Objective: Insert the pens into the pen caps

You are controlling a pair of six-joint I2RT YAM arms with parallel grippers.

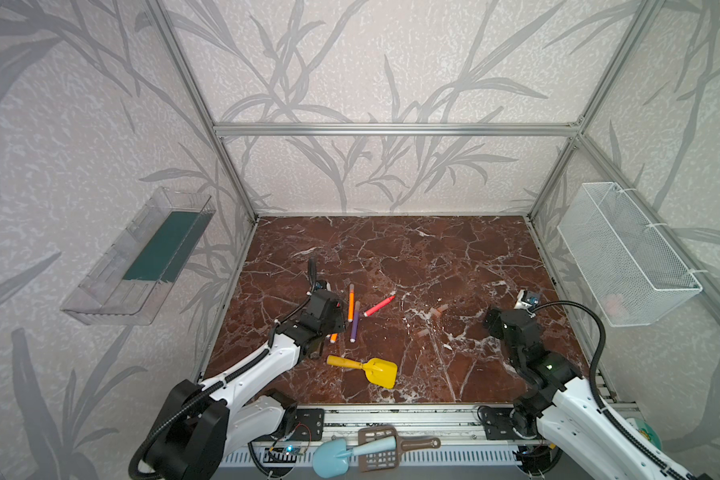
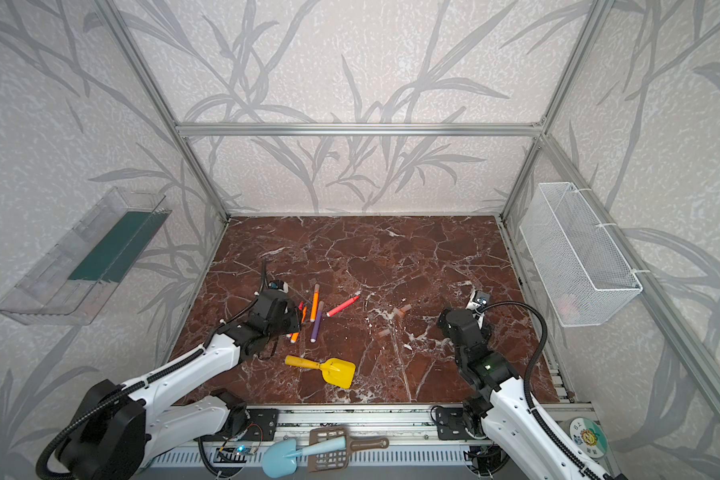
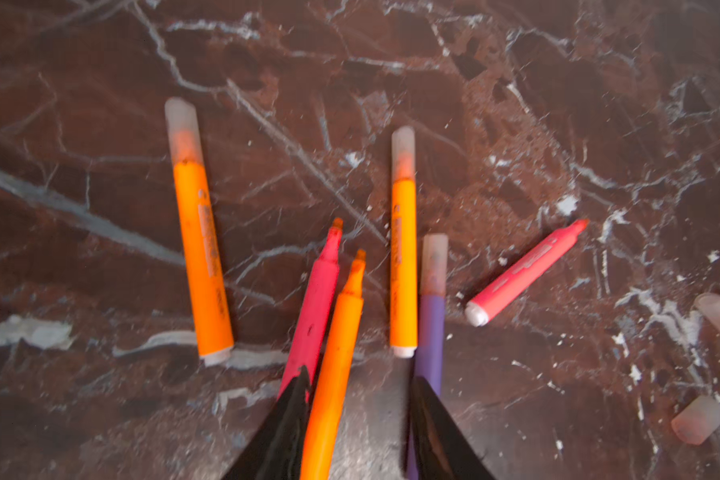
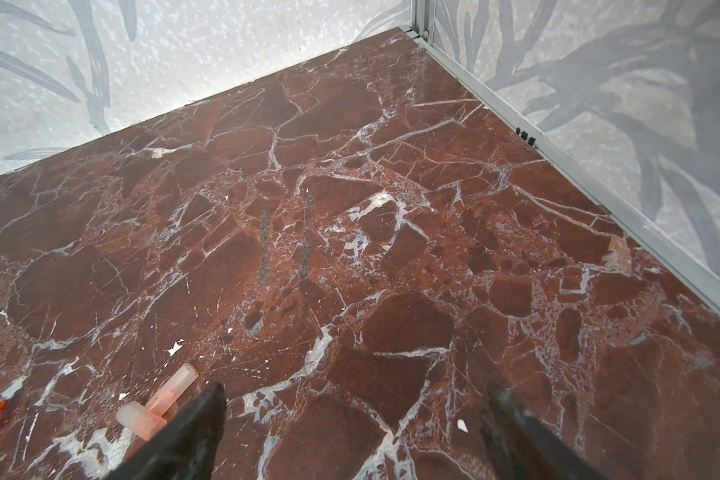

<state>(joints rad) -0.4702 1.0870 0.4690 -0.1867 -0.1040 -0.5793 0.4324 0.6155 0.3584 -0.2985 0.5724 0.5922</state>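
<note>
In the left wrist view several pens lie close together on the marble. Two orange pens [image 3: 200, 249] [image 3: 403, 257] and a purple pen [image 3: 431, 316] wear pale caps. An uncapped orange pen [image 3: 337, 353] lies between the fingers of my left gripper [image 3: 361, 376], against one finger with a gap to the other. Beside it lies an uncapped red-pink pen [image 3: 316, 303]; another [image 1: 378, 306] lies apart. Loose pen caps [image 1: 439, 310] [image 1: 422, 332] lie mid-table. My right gripper [image 4: 356, 390] stands open over bare marble, with two caps [image 4: 175, 384] next to one finger.
A yellow toy shovel [image 1: 366, 368] lies near the front, below the pens. A clear bin [image 1: 142, 257] hangs on the left wall and a white mesh basket [image 1: 624, 253] on the right wall. A blue scoop [image 1: 337, 455] and a brown sieve scoop [image 1: 385, 449] rest on the front rail.
</note>
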